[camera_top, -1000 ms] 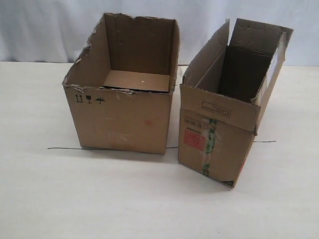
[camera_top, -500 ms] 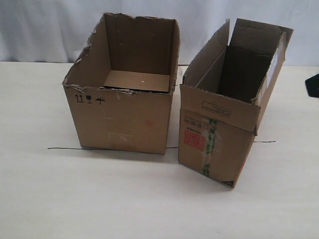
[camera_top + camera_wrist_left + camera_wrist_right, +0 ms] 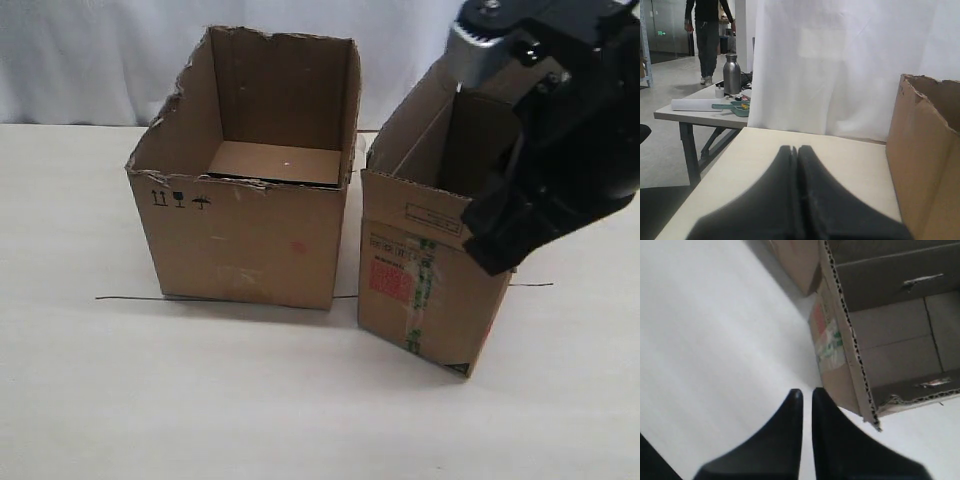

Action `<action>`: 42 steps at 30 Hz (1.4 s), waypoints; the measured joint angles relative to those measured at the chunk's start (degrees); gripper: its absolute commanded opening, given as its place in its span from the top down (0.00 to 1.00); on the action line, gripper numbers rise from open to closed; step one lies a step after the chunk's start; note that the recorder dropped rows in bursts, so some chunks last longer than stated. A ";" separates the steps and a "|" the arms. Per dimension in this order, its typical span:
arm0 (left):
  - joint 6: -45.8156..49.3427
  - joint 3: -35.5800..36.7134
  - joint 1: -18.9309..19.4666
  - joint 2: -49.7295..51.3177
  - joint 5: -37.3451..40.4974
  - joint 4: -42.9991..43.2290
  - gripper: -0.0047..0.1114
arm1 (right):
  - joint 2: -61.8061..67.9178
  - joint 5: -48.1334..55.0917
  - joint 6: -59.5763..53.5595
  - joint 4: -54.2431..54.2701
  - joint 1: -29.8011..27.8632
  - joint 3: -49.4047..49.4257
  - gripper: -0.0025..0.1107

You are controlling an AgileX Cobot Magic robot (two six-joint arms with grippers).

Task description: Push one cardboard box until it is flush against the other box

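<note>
The cardboard box [image 3: 425,290], narrow with red print and green-striped tape, stands right of the other box [image 3: 240,235], the wide carton with a torn rim; a thin gap that widens toward the back separates them. My right gripper [image 3: 492,255] hangs shut at the narrow carton's front right upper corner, its arm covering that side. The right wrist view looks down past the right gripper [image 3: 806,391] into the open cardboard box [image 3: 890,355], with nothing between the fingers. My left gripper [image 3: 795,148] is shut and empty above the table, with the other box's wall [image 3: 925,170] beside it.
A thin dark line [image 3: 130,298] runs across the tabletop [image 3: 250,400] under both cartons. White curtain [image 3: 90,60] hangs behind. Beyond the table edge stands another table [image 3: 695,112] with a metal bottle [image 3: 732,74], and a person [image 3: 707,35] stands farther off.
My right arm has come in from the right edge and now hangs over the narrow carton's right front corner. Neither box has moved.
</note>
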 measured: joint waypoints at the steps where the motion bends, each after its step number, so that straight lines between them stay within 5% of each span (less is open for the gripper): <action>1: 0.00 0.00 0.00 0.00 0.00 0.00 0.96 | 1.50 1.25 1.01 -2.40 1.11 -1.33 0.93; 24: 0.00 0.00 0.00 0.00 0.00 0.00 0.96 | 14.06 -1.41 7.36 -19.42 2.44 -5.39 0.93; 32: 0.00 0.00 0.00 0.00 0.00 0.00 0.96 | 1.29 -8.56 11.29 -16.94 1.80 -5.39 0.93; 38: 0.00 0.00 0.00 0.00 0.00 0.00 0.96 | -12.19 -17.85 20.49 -19.13 -10.67 0.72 0.93; 42: 0.00 0.00 0.00 0.00 0.00 0.00 0.96 | -10.22 -30.41 22.01 -11.38 -32.50 13.73 0.93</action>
